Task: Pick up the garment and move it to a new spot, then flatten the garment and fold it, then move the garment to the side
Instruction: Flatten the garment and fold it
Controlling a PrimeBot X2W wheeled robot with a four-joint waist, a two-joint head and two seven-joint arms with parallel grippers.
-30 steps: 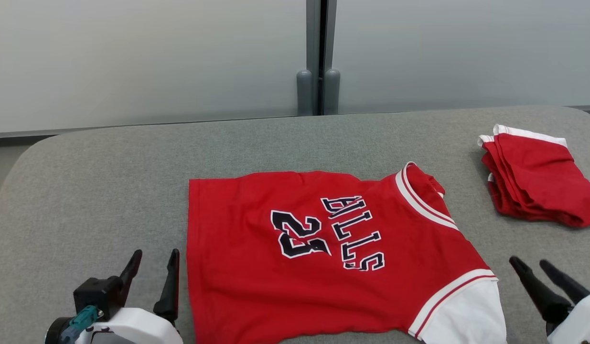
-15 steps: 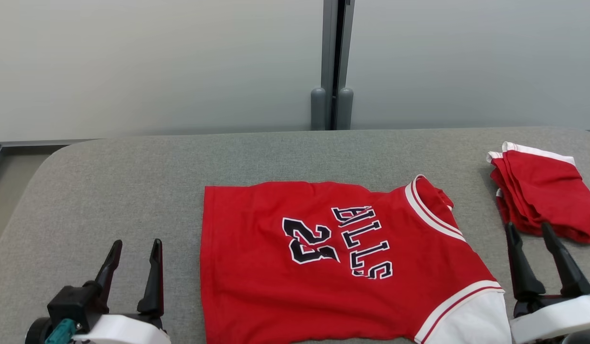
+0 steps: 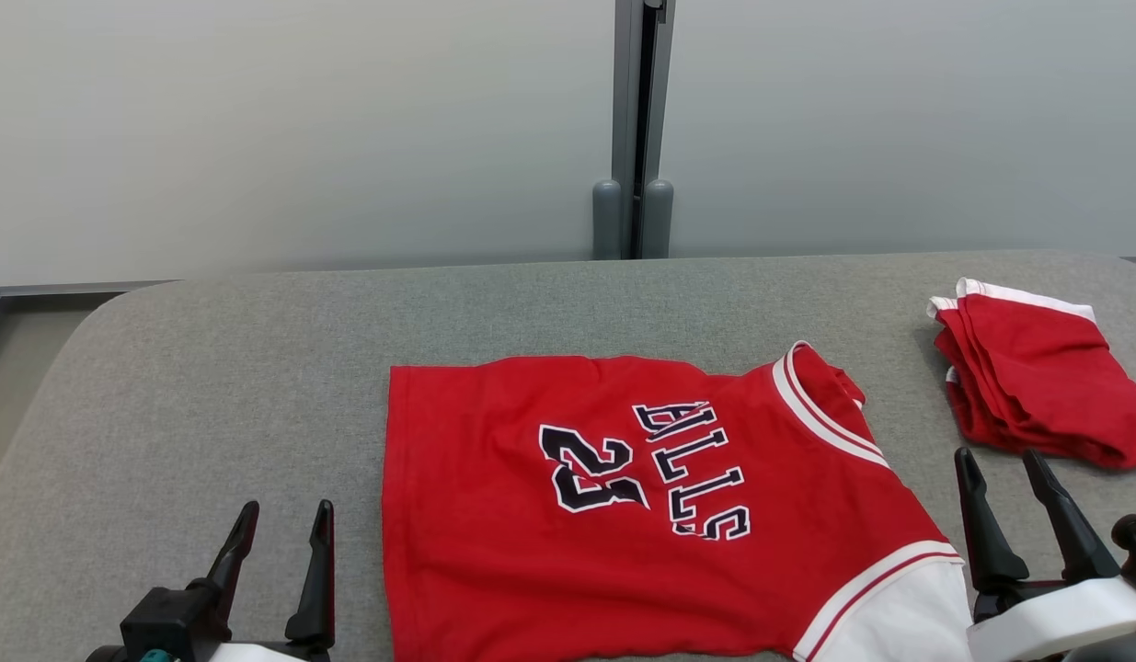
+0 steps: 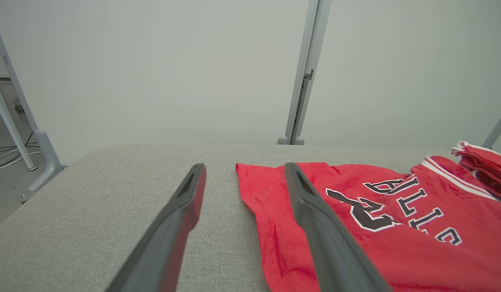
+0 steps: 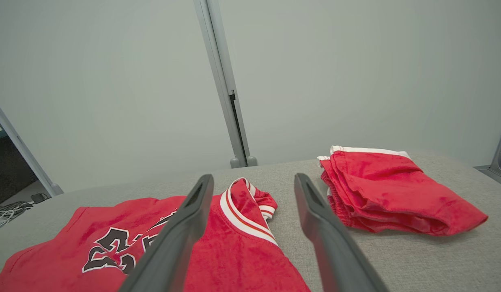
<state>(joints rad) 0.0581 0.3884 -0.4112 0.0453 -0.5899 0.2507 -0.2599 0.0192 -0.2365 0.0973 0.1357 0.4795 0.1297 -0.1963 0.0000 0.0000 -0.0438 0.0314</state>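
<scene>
The garment [image 3: 641, 496] is a red jersey with white trim and dark lettering. It lies spread on the grey table [image 3: 209, 386], collar toward the right, one sleeve tucked under. My left gripper [image 3: 287, 506] stands open just left of its hem edge, nothing between the fingers. My right gripper [image 3: 997, 453] is open too, just right of the white-trimmed shoulder. In the left wrist view the left gripper [image 4: 245, 166] points forward beside the garment's [image 4: 355, 227] edge. In the right wrist view the right gripper [image 5: 254, 176] points forward with the garment's [image 5: 234, 243] collar ahead.
A folded stack of red clothing [image 3: 1037, 377] with white trim lies at the table's far right, close to my right gripper; it shows as the folded stack [image 5: 388, 190] in the right wrist view. A pale partition wall with a grey post [image 3: 634, 129] stands behind the table.
The head view has shifted. My right gripper has come up a little beside the shoulder, fingers now pointing straighter. The left gripper sits lower in view. The garment lies as before.
</scene>
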